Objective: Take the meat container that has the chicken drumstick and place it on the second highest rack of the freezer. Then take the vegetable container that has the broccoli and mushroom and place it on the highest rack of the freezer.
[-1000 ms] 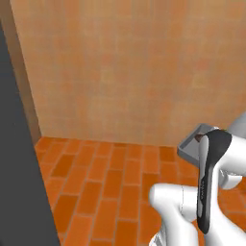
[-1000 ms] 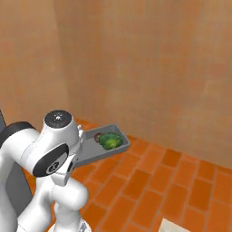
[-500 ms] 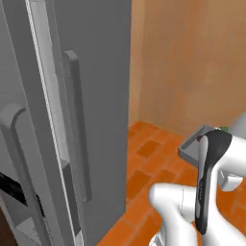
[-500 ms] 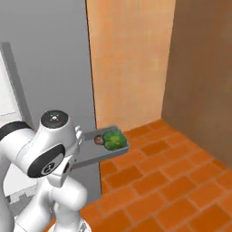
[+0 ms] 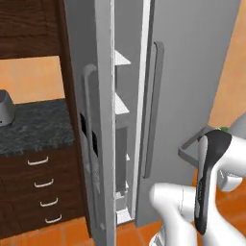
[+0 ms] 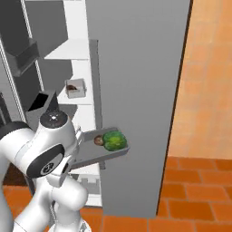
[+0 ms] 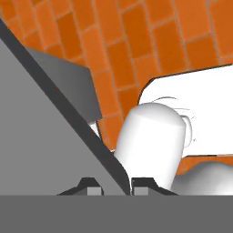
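1. Pinched on the rim of the vegetable container (image 6: 97, 152), the claw (image 7: 114, 185) has one dark fingertip on each side of the tray's thin edge in the hand view; that hold should not loosen.
2. Held out ahead of the arm, the grey tray carries the broccoli (image 6: 114, 140) with the mushroom (image 6: 98, 141) just beside it, both near the far end. Keeping it level should stop either from rolling off.
3. Beyond it the freezer (image 6: 68, 63) stands open, and the meat container (image 6: 75, 88) with the chicken drumstick (image 6: 72, 86) sits on a white shelf. This tray belongs on the rack above that one.
4. Lift before reaching in, I'd judge, so the tray clears the lower shelf and the open door (image 5: 98, 144).
5. Set it flat on the rack before opening the claw.
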Motion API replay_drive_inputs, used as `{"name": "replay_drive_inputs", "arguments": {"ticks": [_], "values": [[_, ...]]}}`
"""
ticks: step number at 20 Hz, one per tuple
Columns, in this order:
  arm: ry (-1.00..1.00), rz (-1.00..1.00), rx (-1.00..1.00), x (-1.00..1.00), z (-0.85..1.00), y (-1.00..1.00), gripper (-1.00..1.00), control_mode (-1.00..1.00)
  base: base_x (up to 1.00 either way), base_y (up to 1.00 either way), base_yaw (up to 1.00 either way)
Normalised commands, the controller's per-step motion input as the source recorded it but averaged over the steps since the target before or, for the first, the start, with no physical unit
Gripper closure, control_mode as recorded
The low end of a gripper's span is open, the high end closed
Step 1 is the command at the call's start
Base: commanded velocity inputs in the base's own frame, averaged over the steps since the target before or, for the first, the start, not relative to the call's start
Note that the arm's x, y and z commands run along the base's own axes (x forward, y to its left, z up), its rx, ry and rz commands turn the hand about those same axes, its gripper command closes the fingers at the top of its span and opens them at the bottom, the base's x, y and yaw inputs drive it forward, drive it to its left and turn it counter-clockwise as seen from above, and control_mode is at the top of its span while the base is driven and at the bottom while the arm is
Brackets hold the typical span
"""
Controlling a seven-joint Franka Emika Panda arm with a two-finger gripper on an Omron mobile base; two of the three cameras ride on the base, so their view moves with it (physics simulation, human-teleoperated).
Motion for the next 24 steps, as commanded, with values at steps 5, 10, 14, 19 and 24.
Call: {"name": "replay_drive_inputs", "arguments": {"ticks": [5, 10, 14, 19, 24], "values": [[0.00, 0.00, 0.00, 0.00, 0.00, 0.00, 1.00, 1.00, -0.14, -0.41, 0.84], [0.00, 0.00, 0.00, 0.00, 0.00, 0.00, 1.00, 1.00, -0.04, -0.97, 0.50], [0.00, 0.00, 0.00, 0.00, 0.00, 0.00, 1.00, 1.00, 0.08, -0.04, 0.05], [0.00, 0.00, 0.00, 0.00, 0.00, 0.00, 1.00, 1.00, 0.02, -0.04, 0.56], [0.00, 0.00, 0.00, 0.00, 0.00, 0.00, 1.00, 1.00, 0.42, -0.02, 0.12]]}}
